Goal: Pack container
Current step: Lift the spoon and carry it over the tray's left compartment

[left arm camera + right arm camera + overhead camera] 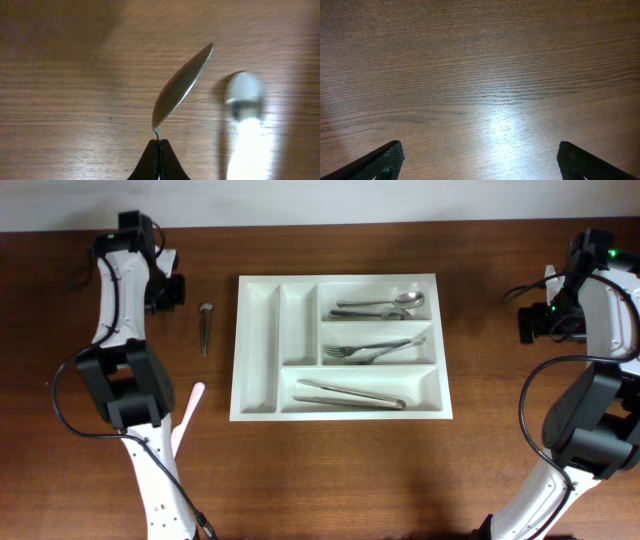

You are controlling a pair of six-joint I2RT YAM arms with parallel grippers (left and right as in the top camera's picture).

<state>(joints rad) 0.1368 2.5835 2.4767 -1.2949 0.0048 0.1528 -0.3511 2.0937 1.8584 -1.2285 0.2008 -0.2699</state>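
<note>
Since the container (pixel 340 279) sits centred on the worktop (pixel 340 470) with spoons (pixel 385 305) in its top-right bay, we judge the left tool (pixel 159 142), pinched narrow on the neck of a spoon (pixel 182 85), should carry it level and release low there; right tool (pixel 479 146) gapes wide, idle.

Overhead faces straight down — wrist cameras sit close (same table (pixel 330 470)).
</note>
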